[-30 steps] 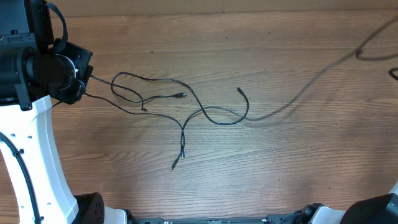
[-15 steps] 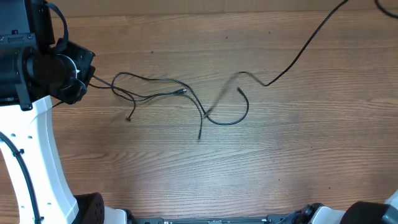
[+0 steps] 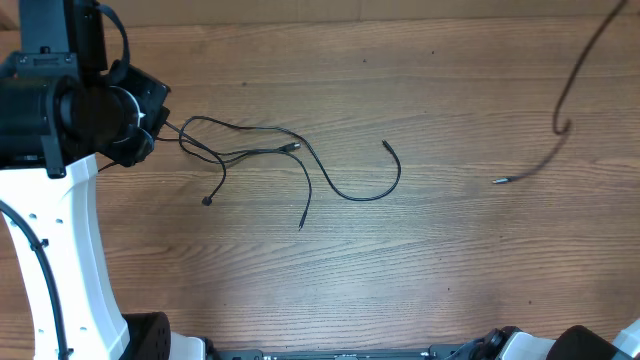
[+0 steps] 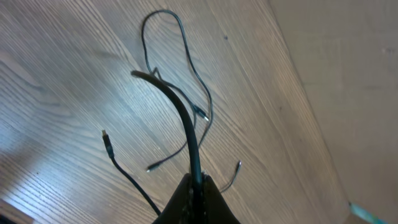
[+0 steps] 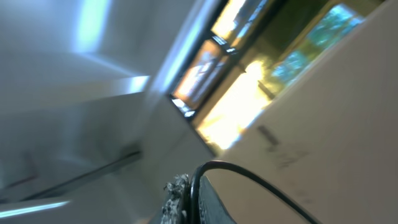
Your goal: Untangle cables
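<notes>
Black cables (image 3: 250, 152) lie in a loose tangle on the wood surface (image 3: 420, 270) just beside the left tool (image 4: 196, 185), which is pinched on one strand; a separate cable (image 3: 557, 120) is well apart from that tool, pinched in the right tool (image 5: 193, 202). I'd hold the left pinch as anchor and draw one strand out at a time, slowly, watching plug ends (image 3: 301, 226) for snags. No containers in view.

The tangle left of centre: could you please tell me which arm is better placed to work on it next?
Left, probably. The left gripper is shut on a strand of the tangle, close beside it; the right gripper holds a separate cable up at the far right.
</notes>
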`<state>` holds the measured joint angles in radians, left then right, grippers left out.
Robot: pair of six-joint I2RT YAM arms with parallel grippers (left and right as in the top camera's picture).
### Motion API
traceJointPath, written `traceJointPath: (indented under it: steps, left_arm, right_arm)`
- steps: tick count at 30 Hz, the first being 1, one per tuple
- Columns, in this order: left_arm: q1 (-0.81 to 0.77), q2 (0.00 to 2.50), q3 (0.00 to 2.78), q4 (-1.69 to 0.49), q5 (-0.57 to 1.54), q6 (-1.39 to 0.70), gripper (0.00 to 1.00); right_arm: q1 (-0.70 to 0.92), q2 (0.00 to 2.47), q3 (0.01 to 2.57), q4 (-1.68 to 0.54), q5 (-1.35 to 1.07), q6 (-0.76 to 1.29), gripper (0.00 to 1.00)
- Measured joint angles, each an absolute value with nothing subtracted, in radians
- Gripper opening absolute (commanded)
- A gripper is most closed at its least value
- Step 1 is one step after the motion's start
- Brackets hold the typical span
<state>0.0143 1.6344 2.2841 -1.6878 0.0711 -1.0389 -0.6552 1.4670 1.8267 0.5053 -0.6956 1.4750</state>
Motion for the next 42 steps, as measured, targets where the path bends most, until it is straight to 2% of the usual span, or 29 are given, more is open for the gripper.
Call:
traceJointPath:
  steps: [8, 14, 18, 25, 26, 30, 32, 34, 36, 38, 42]
  left_arm:
    - [0.005, 1.634, 2.284, -1.688, 0.074, -1.02, 0.04]
    - [0.005, 1.634, 2.284, -1.687, 0.074, -0.991, 0.04]
    - [0.005, 1.634, 2.284, -1.688, 0.074, -0.983, 0.04]
    - [0.005, 1.634, 2.284, -1.688, 0.074, -0.969, 0.04]
    - [0.005, 1.634, 2.284, -1.687, 0.074, -0.968, 0.04]
    - [0.005, 1.634, 2.284, -1.687, 0.074, -0.965, 0.04]
    - [0.005, 1.634, 2.284, -1.687, 0.074, -0.965, 0.04]
    - [0.001, 1.634, 2.284, -1.687, 0.074, -0.965, 0.04]
    - [-0.004, 1.634, 2.284, -1.688, 0.074, -0.965, 0.04]
    - [-0.014, 1.634, 2.284, -1.687, 0.075, -0.965, 0.04]
    - [-0.033, 1.634, 2.284, -1.687, 0.075, -0.965, 0.04]
  right_arm:
    - [-0.705, 1.47, 1.829, 0.129, -0.646, 1.002, 0.04]
    - [-0.775, 1.508, 1.83, -0.212, -0.45, 0.675, 0.04]
    - [-0.814, 1.579, 1.83, -0.323, -0.357, 0.524, 0.04]
    - [-0.85, 1.711, 1.83, -0.518, -0.154, 0.421, 0.04]
    - [-0.852, 1.729, 1.83, -0.538, -0.131, 0.417, 0.07]
    - [-0.863, 1.808, 1.83, -0.611, -0.069, 0.405, 0.34]
    - [-0.864, 1.841, 1.83, -0.637, -0.056, 0.405, 0.61]
    - [-0.864, 1.858, 1.829, -0.649, -0.052, 0.392, 0.82]
    - [-0.864, 1.863, 1.829, -0.65, -0.062, 0.392, 0.94]
    - [-0.864, 1.862, 1.829, -0.648, -0.081, 0.389, 1.0]
    - [-0.864, 1.862, 1.829, -0.667, -0.164, 0.388, 1.0]
